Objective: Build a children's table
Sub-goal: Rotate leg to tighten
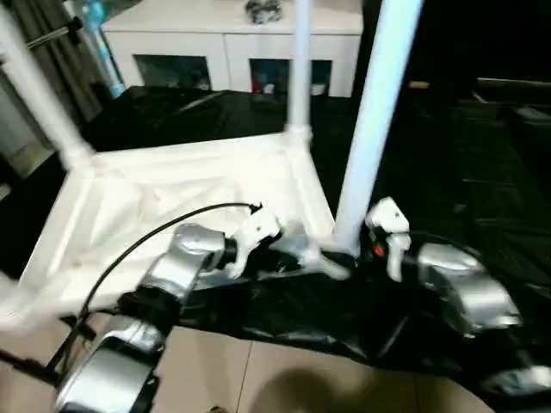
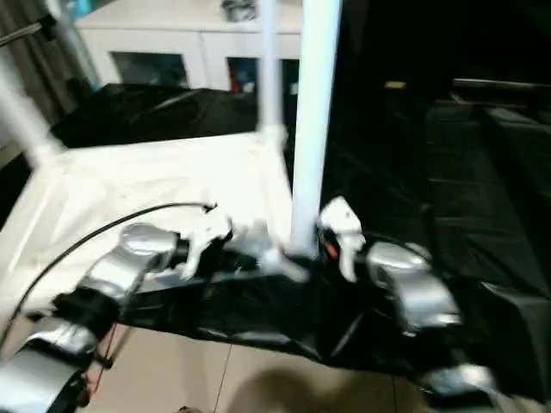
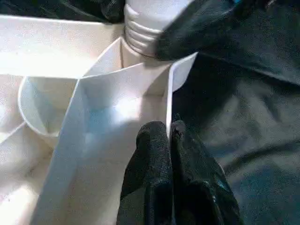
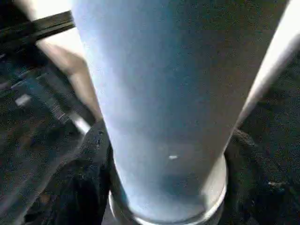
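The children's table lies upside down on a black sheet, with its white ribbed tabletop (image 1: 172, 189) facing up. A leg (image 1: 39, 95) stands in the far left corner and another leg (image 1: 300, 69) in the back corner. A third leg (image 1: 370, 129) stands in the near right corner socket. My right gripper (image 1: 349, 254) is shut around this leg's base, and its black fingers (image 4: 91, 173) flank the tube (image 4: 159, 93). My left gripper (image 3: 169, 136) is shut on the tabletop's thin rim wall (image 3: 168, 93), just beside that corner.
A white cabinet (image 1: 232, 34) with glass-fronted compartments stands behind the table. The black sheet (image 1: 482, 172) spreads to the right and back. Tiled floor (image 1: 258, 379) lies in front. A black cable (image 1: 146, 237) arcs over my left forearm.
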Robot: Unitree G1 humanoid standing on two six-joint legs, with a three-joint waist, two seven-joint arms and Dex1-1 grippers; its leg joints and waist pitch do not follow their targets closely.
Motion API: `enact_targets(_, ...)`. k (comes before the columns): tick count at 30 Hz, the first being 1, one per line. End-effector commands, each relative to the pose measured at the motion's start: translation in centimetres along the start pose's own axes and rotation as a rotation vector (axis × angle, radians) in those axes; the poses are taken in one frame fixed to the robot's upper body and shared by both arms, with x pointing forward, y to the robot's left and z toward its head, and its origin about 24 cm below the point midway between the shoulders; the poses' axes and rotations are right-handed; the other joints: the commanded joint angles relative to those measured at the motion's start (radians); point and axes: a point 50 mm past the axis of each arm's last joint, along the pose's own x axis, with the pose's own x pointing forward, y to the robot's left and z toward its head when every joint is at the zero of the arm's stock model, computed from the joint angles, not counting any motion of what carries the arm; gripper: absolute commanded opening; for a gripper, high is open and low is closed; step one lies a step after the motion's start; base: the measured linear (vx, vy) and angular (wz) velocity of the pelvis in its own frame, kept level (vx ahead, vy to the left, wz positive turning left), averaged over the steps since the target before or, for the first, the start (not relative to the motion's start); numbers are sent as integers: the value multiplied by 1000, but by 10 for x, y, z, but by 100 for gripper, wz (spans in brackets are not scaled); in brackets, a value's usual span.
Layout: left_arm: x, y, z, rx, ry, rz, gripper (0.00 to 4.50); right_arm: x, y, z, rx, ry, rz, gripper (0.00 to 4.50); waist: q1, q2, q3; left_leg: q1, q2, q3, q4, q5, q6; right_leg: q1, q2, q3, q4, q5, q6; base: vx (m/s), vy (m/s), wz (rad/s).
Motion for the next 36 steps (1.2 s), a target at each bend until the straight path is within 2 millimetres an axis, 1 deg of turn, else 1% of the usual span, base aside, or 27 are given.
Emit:
enact_targets(1,18,5,29,18,-66,97,0,30,20,-29,131,106,-73,272,-11,-12,-50,21,24,-22,-79,-358,9,33,-38,34,-98,-451,-168,0,0,0)
enact_targets(2,18,5,29,18,-66,97,0,30,20,-29,131,106,-73,272,-15,-10,-49,22,23,-23,-79,-367,4,31,-38,33,-99,-465,-166,0,0,0)
enact_targets(3,20,5,31,12,-66,114,0,33,21,-30,148,109,-103,272,-20,-13,-48,24,22,-26,-80,-386,1,32,-38,29,-105,-495,-154,0,0,0)
enact_targets(4,24,7,34,0,-69,150,0,40,21,-30,168,123,-157,272,-25,-9,-48,24,21,-28,-79,-396,4,30,-39,30,-107,-507,-148,0,0,0)
enact_targets(5,27,8,37,-7,-72,177,0,47,22,-30,179,138,-196,272,-33,-8,-48,24,19,-28,-78,-404,3,26,-38,29,-109,-517,-148,0,0,0)
enact_targets(6,30,8,39,-10,-76,195,0,52,24,-29,183,149,-215,272,-34,-9,-48,24,19,-30,-79,-410,1,27,-37,27,-109,-523,-145,0,0,0)
enact_targets(8,32,7,42,-6,-83,193,0,59,28,-25,177,138,-202,272,-41,-9,-48,18,19,-33,-81,-416,7,30,-37,26,-110,-513,-141,0,0,0)
enact_targets(9,33,6,44,5,-88,180,0,64,31,-18,174,102,-178,306,-42,-12,-51,20,19,-32,-80,-416,14,30,-38,27,-111,-500,-144,0,0,0)
enact_targets(10,33,6,44,19,-91,163,0,65,31,-14,181,79,-166,327,-42,-13,-52,18,21,-32,-81,-411,18,31,-39,28,-109,-487,-149,0,0,0)
enact_targets(11,32,5,45,35,-94,143,0,66,30,-8,192,50,-156,341,-44,-11,-52,12,22,-33,-83,-399,26,36,-39,28,-105,-460,-157,0,0,0)
enact_targets(13,29,4,45,54,-97,113,0,66,27,-1,187,31,-137,347,-42,-10,-56,11,25,-32,-84,-373,36,38,-40,31,-99,-395,-181,0,0,0)
enact_targets(14,28,3,44,62,-100,98,0,65,26,2,174,27,-125,363,-42,-10,-58,7,26,-31,-84,-346,43,42,-39,33,-91,-339,-199,0,0,0)
enact_targets(15,25,2,43,73,-99,69,0,61,25,7,146,18,-96,374,-42,-15,-59,4,26,-29,-83,-321,50,45,-39,33,-87,-299,-212,0,0,0)
enact_targets(17,24,2,43,78,-98,61,0,60,24,8,138,18,-89,380,-38,-12,-62,5,27,-27,-79,-286,66,47,-41,34,-81,-251,-228,0,0,0)
enact_targets(19,22,0,41,90,-98,36,0,57,23,9,112,25,-67,408,-35,-12,-63,6,28,-25,-78,-271,74,48,-40,34,-80,-232,-238,0,0,0)
enact_targets(21,17,-3,35,94,-93,-21,0,43,22,7,42,50,40,408,-27,-14,-65,2,28,-23,-73,-226,91,56,-40,33,-73,-179,-249,0,0,0)
enact_targets(22,17,-3,35,94,-93,-21,0,43,22,7,42,50,40,408,-20,-12,-66,3,30,-21,-70,-202,105,55,-40,34,-69,-143,-256,0,0,0)
enact_targets(23,13,-6,31,108,-84,-65,0,30,23,5,-5,60,134,408,-17,-11,-67,4,30,-19,-69,-194,111,53,-38,34,-68,-132,-260,0,0,0)
enact_targets(24,10,-7,28,111,-77,-87,0,23,24,4,-32,66,180,408,-5,-13,-67,6,34,-16,-67,-176,124,53,-37,36,-62,-94,-269,0,0,0)
enact_targets(25,10,-7,28,111,-77,-87,0,23,24,4,-32,66,180,408,-1,-12,-67,5,35,-17,-68,-171,126,56,-38,35,-60,-92,-270,0,0,0)
enact_targets(26,5,-9,24,122,-65,-125,0,9,24,2,-73,74,263,408,7,8,-66,10,36,-17,-68,-182,122,53,-38,35,-60,-101,-269,0,0,0)
enact_targets(27,3,-10,22,125,-61,-143,0,1,25,2,-94,77,307,408,10,0,-65,13,39,-15,-70,-197,120,51,-36,35,-67,-111,-265,0,0,0)
enact_targets(28,1,-10,20,126,-59,-156,0,-3,24,2,-109,79,330,408,15,-5,-67,15,39,-14,-69,-201,115,52,-36,37,-61,-101,-271,0,0,0)
enact_targets(30,-3,-11,18,128,-58,-176,0,-10,24,1,-126,83,357,408,19,-5,-67,12,38,-13,-69,-195,115,52,-37,38,-60,-92,-275,0,0,0)
enact_targets(31,-4,-11,17,127,-58,-185,0,-13,23,2,-116,85,373,408,20,-2,-67,14,38,-13,-70,-201,111,52,-37,37,-61,-100,-276,0,0,0)
enact_targets(35,-13,-14,12,123,-44,-243,0,-23,23,7,-117,88,435,408,23,-5,-64,13,38,-14,-73,-223,97,53,-38,39,-65,-148,-267,0,0,0)
enact_targets(36,-15,-15,11,121,-40,-251,0,-24,24,8,-121,92,447,408,22,-7,-65,13,38,-14,-71,-219,96,53,-38,39,-64,-145,-266,0,0,0)
